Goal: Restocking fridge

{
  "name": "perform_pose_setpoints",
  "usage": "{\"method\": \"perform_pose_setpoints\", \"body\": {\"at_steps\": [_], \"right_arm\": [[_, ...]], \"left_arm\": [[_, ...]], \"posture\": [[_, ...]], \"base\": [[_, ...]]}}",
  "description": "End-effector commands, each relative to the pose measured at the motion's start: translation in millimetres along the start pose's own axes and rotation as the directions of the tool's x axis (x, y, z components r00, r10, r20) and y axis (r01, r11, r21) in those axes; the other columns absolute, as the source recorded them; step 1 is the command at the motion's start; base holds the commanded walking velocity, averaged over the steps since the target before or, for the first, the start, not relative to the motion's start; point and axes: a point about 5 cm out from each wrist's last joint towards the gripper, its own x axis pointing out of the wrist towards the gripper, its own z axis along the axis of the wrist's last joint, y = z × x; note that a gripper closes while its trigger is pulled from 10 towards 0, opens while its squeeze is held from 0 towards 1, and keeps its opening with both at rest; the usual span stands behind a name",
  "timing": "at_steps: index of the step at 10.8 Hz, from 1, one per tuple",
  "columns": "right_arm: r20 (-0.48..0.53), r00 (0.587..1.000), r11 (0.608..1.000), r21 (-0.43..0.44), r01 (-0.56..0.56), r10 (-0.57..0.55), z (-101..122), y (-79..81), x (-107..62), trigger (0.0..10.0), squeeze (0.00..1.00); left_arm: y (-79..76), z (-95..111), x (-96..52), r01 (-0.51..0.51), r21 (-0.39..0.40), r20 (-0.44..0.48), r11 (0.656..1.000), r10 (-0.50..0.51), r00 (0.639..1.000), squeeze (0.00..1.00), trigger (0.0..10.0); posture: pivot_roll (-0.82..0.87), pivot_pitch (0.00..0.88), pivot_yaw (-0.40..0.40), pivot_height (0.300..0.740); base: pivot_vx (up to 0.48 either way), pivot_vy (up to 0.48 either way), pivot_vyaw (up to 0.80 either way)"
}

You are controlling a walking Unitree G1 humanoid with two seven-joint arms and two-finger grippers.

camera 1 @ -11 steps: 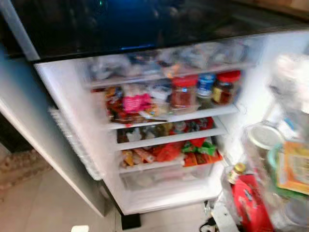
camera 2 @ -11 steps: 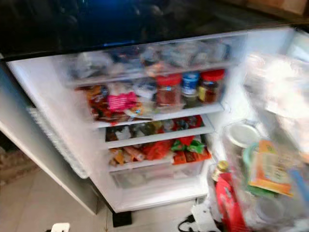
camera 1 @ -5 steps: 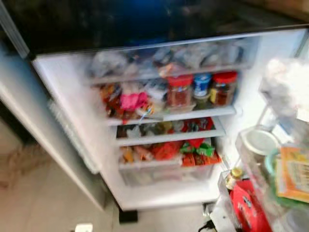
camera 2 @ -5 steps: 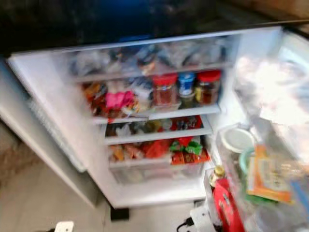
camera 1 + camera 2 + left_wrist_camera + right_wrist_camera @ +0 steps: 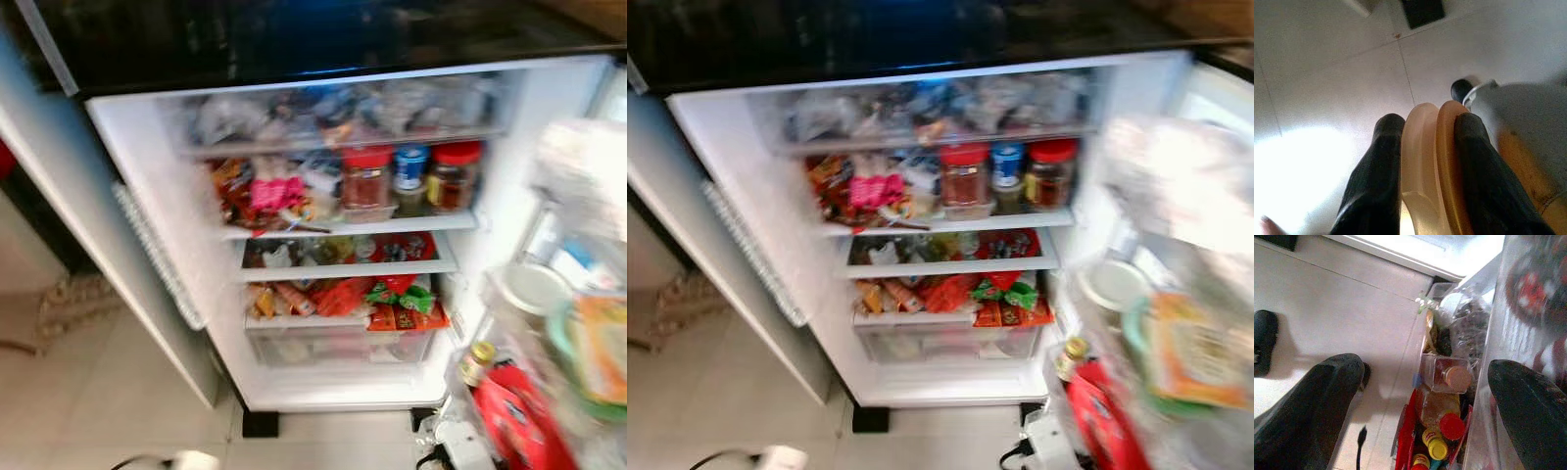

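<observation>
The open fridge point(image 5: 162, 196) stands before me, its shelves packed with packets. Three jars point(image 5: 366, 181) with red and blue lids sit on the second shelf, and a clear drawer point(image 5: 338, 345) is at the bottom. The door rack point(image 5: 534, 323) at right holds a white-lidded tub, a small bottle point(image 5: 477, 357) and a red packet point(image 5: 519, 426). My left gripper point(image 5: 1427, 122) is shut on a rounded pale and tan object point(image 5: 1425, 161) above the tiled floor. My right gripper point(image 5: 1422, 377) hangs open beside the door rack, over bottles point(image 5: 1447, 377).
A grey panel point(image 5: 69, 215) juts out at the fridge's left. My right arm with its black cord point(image 5: 456, 446) is above the floor by the door's foot. A small white part of my left arm shows above the pale tiles point(image 5: 108, 392).
The whole picture has shifted, so the camera has moved; the fridge now sits a little further right in view. The things on the shelves have not moved.
</observation>
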Motion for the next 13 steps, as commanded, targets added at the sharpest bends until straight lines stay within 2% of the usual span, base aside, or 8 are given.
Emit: {"method": "perform_pose_setpoints", "body": {"at_steps": [1,3,5,6,7,9,11,13], "right_arm": [[0.021,1.0,1.0,0.007,-0.009,0.009,7,3.2,1.1,10.0,0.0],[0.019,1.0,1.0,0.004,-0.014,0.013,6,3.8,1.1,10.0,0.0],[0.015,1.0,1.0,-0.002,-0.018,0.018,6,4.0,1.1,10.0,0.0],[0.012,1.0,1.0,-0.008,-0.021,0.022,5,3.9,1.0,10.0,0.0],[0.011,1.0,1.0,-0.011,-0.024,0.024,5,3.9,1.0,10.0,0.0],[0.008,1.0,1.0,-0.014,-0.027,0.028,4,4.7,0.9,10.0,0.0],[0.005,1.0,1.0,-0.009,-0.029,0.029,2,5.5,0.7,10.0,0.0],[-0.006,1.0,1.0,-0.003,-0.026,0.026,-1,6.5,0.5,10.0,0.0]], "left_arm": [[7.5,6,0.7,-0.026,0.098,0.03,0.995,0.023,0.999,0.0,10.0],[10.5,10,0.3,-0.086,0.163,0.076,0.983,0.074,0.994,0.0,10.0],[57.6,117,-2.4,-0.197,-0.081,0.449,0.977,0.213,0.868,0.0,10.0],[66.3,132,-6.7,-0.107,-0.292,0.502,0.95,0.248,0.828,0.0,10.0],[71.0,145,-9.0,0.039,-0.495,0.533,0.868,0.268,0.803,0.0,10.0],[62.2,173,-16.9,0.309,-0.568,0.66,0.763,0.198,0.725,0.0,10.0],[57.9,170,-18.9,0.494,-0.682,0.681,0.539,0.222,0.698,0.0,10.0],[51.8,166,-19.2,0.544,-0.683,0.7,0.487,0.226,0.677,0.0,10.0]], "posture": [[-0.12,0.0,0.019,0.74],[-0.12,0.0,0.018,0.74],[-0.12,0.0,0.017,0.74],[-0.11,0.0,0.014,0.74],[-0.11,0.0,0.014,0.74],[-0.1,0.0,0.021,0.74],[-0.11,0.0,0.025,0.74],[-0.11,0.0,0.027,0.74]], "base": [[0.0,0.0,0.0],[0.0,0.0,0.0],[0.0,0.0,0.0],[0.0,0.0,0.0],[0.0,0.0,0.0],[0.0,0.0,0.0],[0.0,0.0,0.0],[0.0,0.0,0.0]]}}
